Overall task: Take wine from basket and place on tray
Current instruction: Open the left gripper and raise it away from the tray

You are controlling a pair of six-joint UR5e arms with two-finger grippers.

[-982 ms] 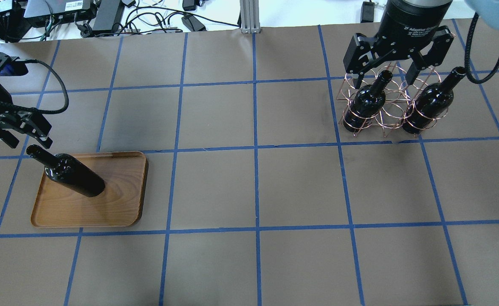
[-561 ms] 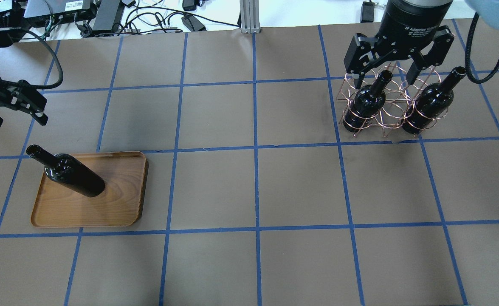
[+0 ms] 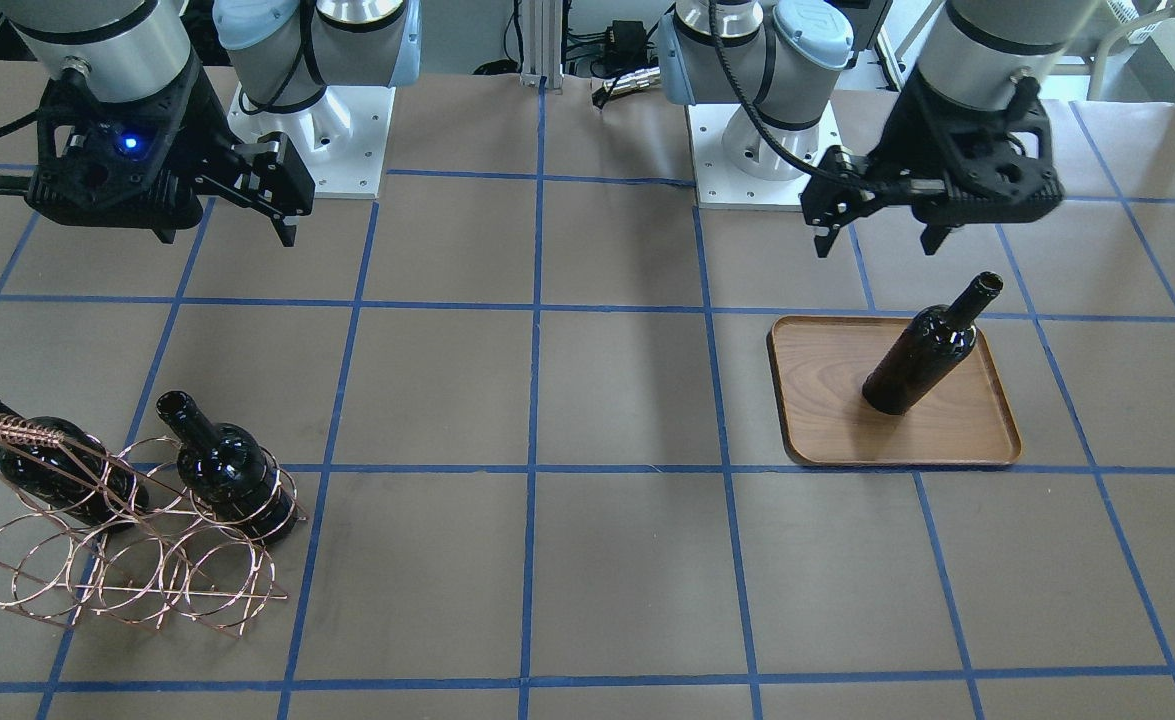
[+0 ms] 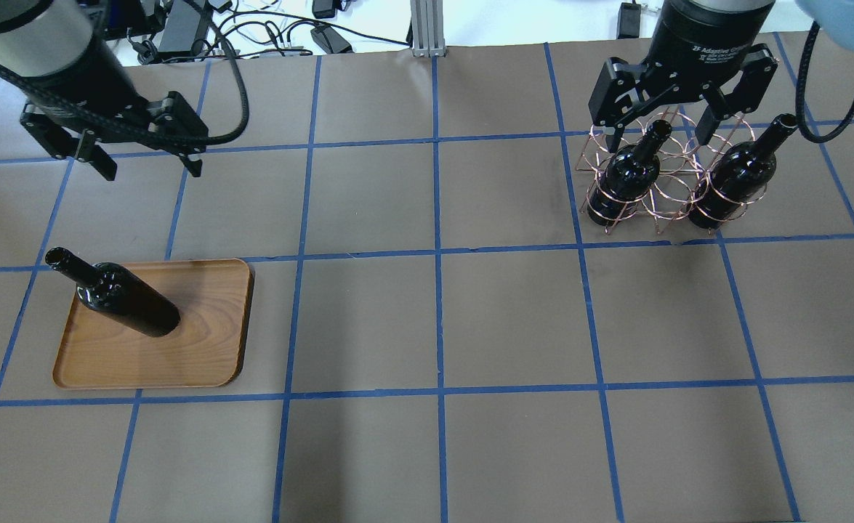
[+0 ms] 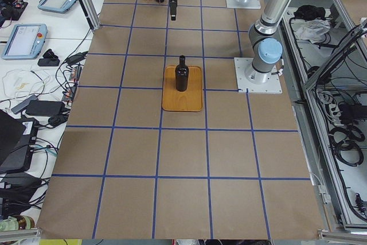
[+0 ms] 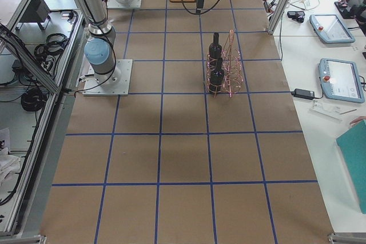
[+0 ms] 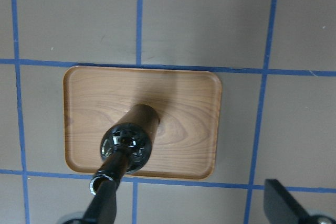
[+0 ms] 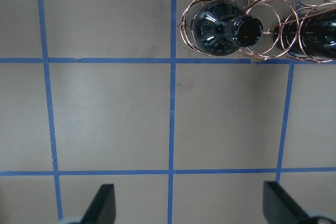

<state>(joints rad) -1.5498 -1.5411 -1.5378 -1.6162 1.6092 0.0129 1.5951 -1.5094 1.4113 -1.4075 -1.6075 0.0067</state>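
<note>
The left gripper (image 4: 152,168) hangs with its jaws spread wide and empty, above the flat brown wood-grain tray (image 4: 205,345). The glossy black glass wine bottle (image 4: 129,299) stands upright on that tray, on the table's left half, apart from the fingers and nearer the robot's edge than they are. The right gripper (image 4: 658,142) is also wide open and holds nothing, raised over bare table on the robot's side of the copper-coloured wire basket (image 4: 670,195) toward the table's far right corner, where two more black bottles (image 4: 626,174) (image 4: 735,174) sit in rings. Its body reads "2F Adaptive"; the rest is cut off.
</note>
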